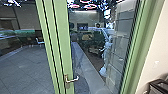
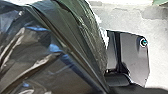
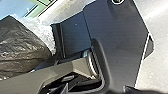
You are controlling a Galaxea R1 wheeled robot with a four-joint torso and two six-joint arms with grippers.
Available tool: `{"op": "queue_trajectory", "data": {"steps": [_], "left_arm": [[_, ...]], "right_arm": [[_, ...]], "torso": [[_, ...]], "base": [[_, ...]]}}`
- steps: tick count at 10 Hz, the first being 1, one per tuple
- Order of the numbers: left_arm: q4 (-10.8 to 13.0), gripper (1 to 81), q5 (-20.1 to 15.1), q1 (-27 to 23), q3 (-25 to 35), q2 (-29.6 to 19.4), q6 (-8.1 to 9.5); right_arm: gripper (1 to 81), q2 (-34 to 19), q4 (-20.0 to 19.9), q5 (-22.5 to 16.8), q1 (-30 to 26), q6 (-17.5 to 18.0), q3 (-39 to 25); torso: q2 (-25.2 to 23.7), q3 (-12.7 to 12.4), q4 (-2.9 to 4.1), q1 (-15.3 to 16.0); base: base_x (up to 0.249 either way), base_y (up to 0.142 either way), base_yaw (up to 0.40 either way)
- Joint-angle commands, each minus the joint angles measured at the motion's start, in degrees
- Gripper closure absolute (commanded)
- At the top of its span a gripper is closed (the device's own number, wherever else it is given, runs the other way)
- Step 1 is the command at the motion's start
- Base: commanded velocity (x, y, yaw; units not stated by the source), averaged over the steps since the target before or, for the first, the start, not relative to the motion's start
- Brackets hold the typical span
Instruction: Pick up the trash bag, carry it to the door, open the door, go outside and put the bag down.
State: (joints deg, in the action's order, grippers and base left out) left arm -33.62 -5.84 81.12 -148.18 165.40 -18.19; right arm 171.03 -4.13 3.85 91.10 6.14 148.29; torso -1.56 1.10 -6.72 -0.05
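Observation:
Ahead in the head view stands a glass door with a green frame [image 1: 61, 45], and a metal lever handle [image 1: 72, 79] sits low on its upright. The dark, shiny trash bag [image 2: 57, 47] looms large and close in the left wrist view, its plastic creased. In the right wrist view the trash bag [image 3: 21, 47] lies beyond the robot's own dark plate and jointed bar. What holds the bag is hidden in these views, and how each gripper stands cannot be made out.
Through the glass are grey paving and a long low ledge [image 1: 86, 62]. A pale wall [image 1: 155, 50] is on the right, with a dark-rimmed bin-like object [image 1: 160, 86] at the lower right corner.

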Motion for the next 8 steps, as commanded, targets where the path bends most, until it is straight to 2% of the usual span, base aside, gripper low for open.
{"op": "queue_trajectory", "data": {"steps": [1, 8], "left_arm": [[0.4, 81.1, -3.8, -3.7, -0.1, -0.4, -0.44], [0.4, 81.1, -3.8, -3.8, -0.4, -0.3, -0.36]], "right_arm": [[1.0, 0.0, 0.6, -3.1, -2.5, -0.2, -0.4], [1.0, 0.1, 0.5, -3.1, -2.5, -0.2, -0.4]], "torso": [[0.0, 0.0, 0.0, 0.1], [0.0, 0.0, 0.0, 0.1]], "base": [[0.0, 0.0, 0.309], [0.0, 0.0, 0.292]]}}
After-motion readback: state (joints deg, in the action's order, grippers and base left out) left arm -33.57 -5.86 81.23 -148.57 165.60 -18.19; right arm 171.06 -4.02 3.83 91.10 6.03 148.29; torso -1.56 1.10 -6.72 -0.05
